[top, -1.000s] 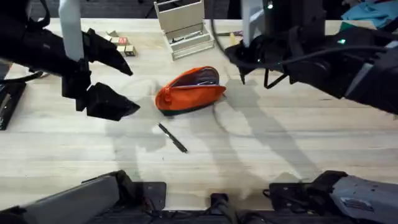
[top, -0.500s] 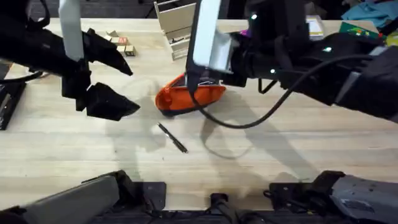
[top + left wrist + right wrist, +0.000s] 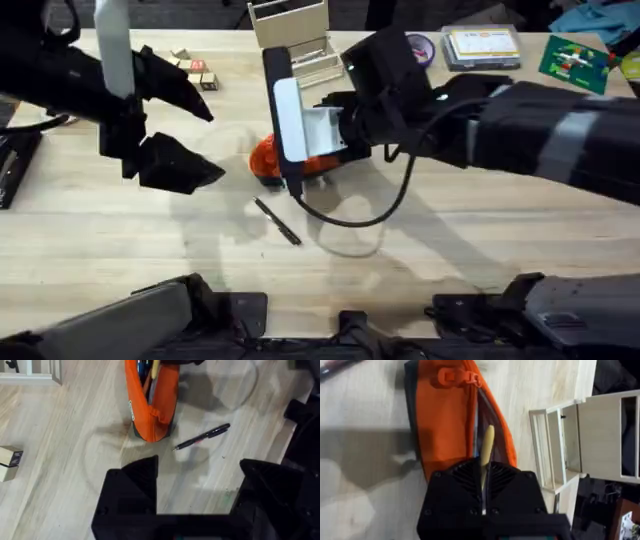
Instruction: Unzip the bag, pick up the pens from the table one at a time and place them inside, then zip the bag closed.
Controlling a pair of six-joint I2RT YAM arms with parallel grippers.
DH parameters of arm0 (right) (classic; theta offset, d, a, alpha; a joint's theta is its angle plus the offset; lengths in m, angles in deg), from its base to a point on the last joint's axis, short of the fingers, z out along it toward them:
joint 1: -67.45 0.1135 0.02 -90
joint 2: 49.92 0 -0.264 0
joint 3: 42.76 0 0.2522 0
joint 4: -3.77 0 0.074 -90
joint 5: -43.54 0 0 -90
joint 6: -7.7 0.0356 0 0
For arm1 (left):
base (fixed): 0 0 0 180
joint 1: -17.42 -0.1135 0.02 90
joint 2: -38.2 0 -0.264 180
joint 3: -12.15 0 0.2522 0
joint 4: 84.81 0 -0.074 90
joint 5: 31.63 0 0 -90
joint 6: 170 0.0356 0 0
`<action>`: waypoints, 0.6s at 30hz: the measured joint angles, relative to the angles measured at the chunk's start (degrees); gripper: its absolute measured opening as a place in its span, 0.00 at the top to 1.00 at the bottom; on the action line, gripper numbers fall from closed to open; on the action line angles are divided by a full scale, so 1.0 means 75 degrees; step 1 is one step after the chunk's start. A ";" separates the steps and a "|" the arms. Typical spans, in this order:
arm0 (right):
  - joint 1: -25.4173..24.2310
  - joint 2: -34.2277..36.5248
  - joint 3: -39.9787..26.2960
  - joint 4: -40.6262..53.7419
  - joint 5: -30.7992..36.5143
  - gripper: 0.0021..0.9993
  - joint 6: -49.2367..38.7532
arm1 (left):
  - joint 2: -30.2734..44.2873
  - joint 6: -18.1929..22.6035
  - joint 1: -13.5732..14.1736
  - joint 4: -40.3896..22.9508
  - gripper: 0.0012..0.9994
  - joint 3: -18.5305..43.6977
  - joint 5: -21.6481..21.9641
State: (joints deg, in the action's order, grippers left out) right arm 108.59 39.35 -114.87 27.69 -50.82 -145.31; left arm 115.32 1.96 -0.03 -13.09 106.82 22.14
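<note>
Right wrist view: our right gripper (image 3: 484,476) clamps the tan pen (image 3: 486,447), tip now inside the open bag (image 3: 445,420).
Since a second ago we swung over the bag; black pen (image 3: 278,221) remains on the table (image 3: 480,250); left gripper (image 3: 197,490) hangs spread, empty.

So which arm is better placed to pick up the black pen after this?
Probably the left. The left gripper hangs open near the black pen, while the right gripper is shut on the tan pen over the open bag.

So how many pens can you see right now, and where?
2. The black pen lies on the table in front of the bag. The tan pen is pinched in the right hand over the open bag.
</note>
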 joint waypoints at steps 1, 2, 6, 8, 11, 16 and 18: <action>0.0000 0.0093 0.0000 -0.0108 0.0000 0.97 -0.0035 | 0.0000 0.0002 0.0000 0.0000 0.01 0.0000 0.0000; 0.0000 0.0186 0.0000 -0.0215 0.0000 0.97 -0.0063 | 0.0000 0.0000 0.0000 0.0003 0.01 0.0000 -0.0003; 0.0015 0.0598 0.0000 -0.0790 -0.0006 0.97 -0.0154 | 0.0000 0.0000 0.0000 0.0000 0.01 0.0000 -0.0002; 0.0015 0.0676 0.0000 -0.0809 -0.0019 0.97 -0.0180 | 0.0000 0.0000 0.0000 0.0000 0.01 0.0000 -0.0003; 0.0015 0.0779 0.0000 -0.0848 -0.0029 0.97 -0.0186 | 0.0000 0.0000 0.0000 0.0000 0.01 0.0000 -0.0002; 0.0015 0.0949 0.0000 -0.0918 -0.0032 0.97 -0.0186 | 0.0000 0.0002 0.0000 0.0000 0.01 0.0000 0.0000; 0.0015 0.1014 0.0000 -0.0932 -0.0039 0.97 -0.0183 | 0.0000 0.0001 0.0000 0.0000 0.01 0.0000 -0.0001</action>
State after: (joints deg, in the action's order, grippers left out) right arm 108.70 46.95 -114.87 20.70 -51.11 -146.68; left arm 115.32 1.97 -0.03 -13.09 106.82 22.13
